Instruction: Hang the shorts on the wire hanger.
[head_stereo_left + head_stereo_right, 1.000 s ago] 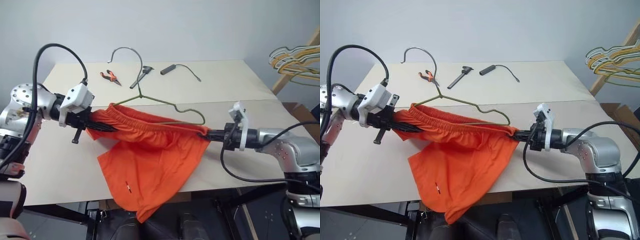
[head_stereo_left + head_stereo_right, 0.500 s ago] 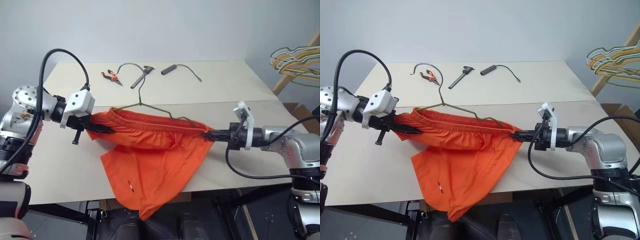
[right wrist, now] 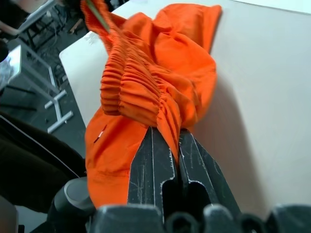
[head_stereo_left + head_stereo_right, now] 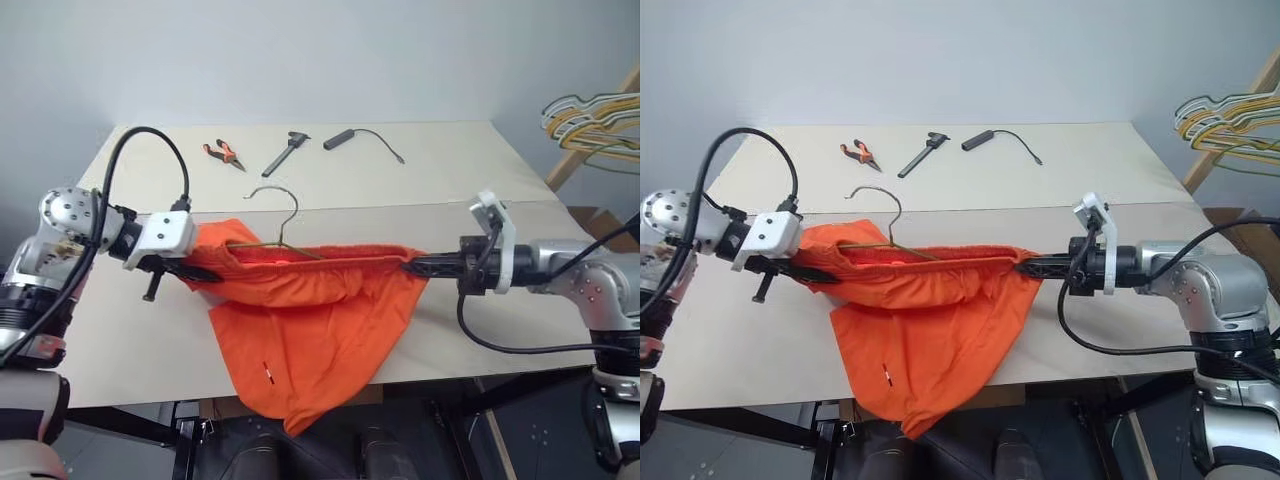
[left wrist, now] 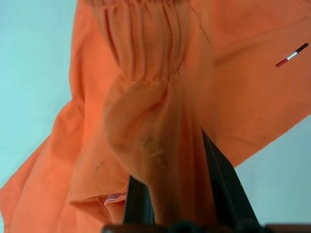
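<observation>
Two robot arms stretch the shorts (image 4: 310, 320) by the waistband above a pale counter (image 4: 450, 190). The left tool (image 4: 205, 272) is pinched shut on one end of the gathered elastic band; in the left wrist view the fabric bunches between its black fingers (image 5: 221, 179). The right tool (image 4: 412, 266) is clamped shut on the opposite end of the band, the cloth wedged between its fingers (image 3: 150, 167) in the right wrist view. Between the two grips the waistband runs taut and nearly level, while the rest of the garment hangs down past the counter's near edge, a tiny pale mark (image 4: 266, 371) showing near one hem.

The wire hanger (image 4: 275, 225) sits at the waistband on the left half of the shorts: its curved hook rises above the fabric, and part of its thin frame lies within the open waistband, the remainder hidden by cloth.

Farther back on the counter lie orange-handled pliers (image 4: 222, 153), a dark hand tool (image 4: 284, 152) and a black bar with a thin cable (image 4: 345, 137), all well apart from the shorts. A bundle of yellow, green and white hangers (image 4: 590, 125) shows at the right edge, beside a wooden post.
</observation>
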You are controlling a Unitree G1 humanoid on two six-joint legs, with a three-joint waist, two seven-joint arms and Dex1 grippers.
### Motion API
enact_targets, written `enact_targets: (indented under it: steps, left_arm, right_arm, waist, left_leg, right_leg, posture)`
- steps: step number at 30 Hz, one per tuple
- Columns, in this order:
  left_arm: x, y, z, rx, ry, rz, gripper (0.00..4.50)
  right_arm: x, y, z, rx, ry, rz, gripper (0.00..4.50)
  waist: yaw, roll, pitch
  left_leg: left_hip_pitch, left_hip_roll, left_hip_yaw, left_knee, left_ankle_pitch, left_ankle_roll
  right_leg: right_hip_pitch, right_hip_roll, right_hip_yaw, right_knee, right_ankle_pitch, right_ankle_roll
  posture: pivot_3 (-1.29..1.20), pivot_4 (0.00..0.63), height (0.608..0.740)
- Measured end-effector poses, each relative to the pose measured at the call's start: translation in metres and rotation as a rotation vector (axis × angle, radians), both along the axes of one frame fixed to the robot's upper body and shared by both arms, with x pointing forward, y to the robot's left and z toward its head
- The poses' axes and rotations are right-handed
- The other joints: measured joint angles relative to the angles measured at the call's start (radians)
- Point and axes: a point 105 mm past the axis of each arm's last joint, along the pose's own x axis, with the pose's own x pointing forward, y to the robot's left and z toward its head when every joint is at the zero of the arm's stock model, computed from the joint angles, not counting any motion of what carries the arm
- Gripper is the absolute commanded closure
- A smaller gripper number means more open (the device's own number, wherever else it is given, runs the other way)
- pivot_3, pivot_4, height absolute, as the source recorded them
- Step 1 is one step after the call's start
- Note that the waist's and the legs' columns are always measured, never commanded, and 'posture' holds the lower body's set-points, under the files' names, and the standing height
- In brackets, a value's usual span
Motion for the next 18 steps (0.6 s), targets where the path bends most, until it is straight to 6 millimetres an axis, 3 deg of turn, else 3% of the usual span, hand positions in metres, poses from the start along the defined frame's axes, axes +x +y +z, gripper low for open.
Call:
enact_targets:
  steps: [2,5,8,13,17,18]
  left_arm:
    - [0.003,-0.006,-0.003,-0.010,-0.001,-0.007,4.48]
    - [0.009,-0.018,-0.004,-0.039,-0.012,-0.011,4.48]
    - [0.014,-0.024,0.000,-0.065,-0.022,0.000,4.48]
    - [0.018,-0.020,0.001,-0.072,-0.025,0.035,4.48]
    - [0.018,-0.020,0.001,-0.076,-0.027,0.043,4.48]
    - [0.019,-0.020,0.001,-0.077,-0.027,0.042,4.48]
  right_arm:
    - [-0.004,0.009,-0.002,-0.026,0.002,0.022,4.47]
    - [-0.010,0.020,-0.003,-0.062,-0.020,0.050,3.85]
    - [-0.017,0.029,-0.007,-0.107,-0.041,0.082,2.85]
    - [-0.022,0.021,-0.019,-0.193,-0.042,0.068,1.10]
    - [-0.021,0.016,-0.029,-0.286,-0.070,0.046,0.03]
    - [-0.020,0.015,-0.029,-0.289,-0.074,0.042,0.03]
  waist:
    - [-0.001,0.000,0.000]
    - [-0.002,0.000,0.000]
    - [-0.004,0.000,0.000]
    - [-0.006,0.000,0.000]
    - [-0.008,0.000,0.000]
    - [-0.008,0.000,0.000]
  left_leg:
    - [0.000,0.000,0.000,0.000,0.000,0.000]
    - [-0.001,0.000,0.000,0.000,0.000,0.000]
    - [-0.001,0.000,0.000,0.000,0.000,0.000]
    - [-0.001,0.000,0.000,0.000,0.000,0.000]
    - [-0.001,0.000,0.000,0.000,0.000,0.000]
    - [-0.001,0.000,0.000,0.000,0.000,0.000]
  right_leg:
    - [0.000,0.000,0.000,0.000,0.000,0.000]
    - [-0.001,0.000,0.000,0.000,0.000,0.000]
    - [-0.001,0.000,0.000,0.000,0.000,0.000]
    - [-0.001,0.000,0.000,0.000,0.000,0.000]
    - [-0.001,0.000,0.000,0.000,0.000,0.000]
    - [-0.001,0.000,0.000,0.000,0.000,0.000]
  posture:
    - [-0.07,0.052,0.740]
    - [-0.07,0.052,0.740]
    - [-0.08,0.049,0.740]
    - [-0.08,0.052,0.740]
    - [-0.08,0.055,0.740]
    - [-0.08,0.055,0.740]
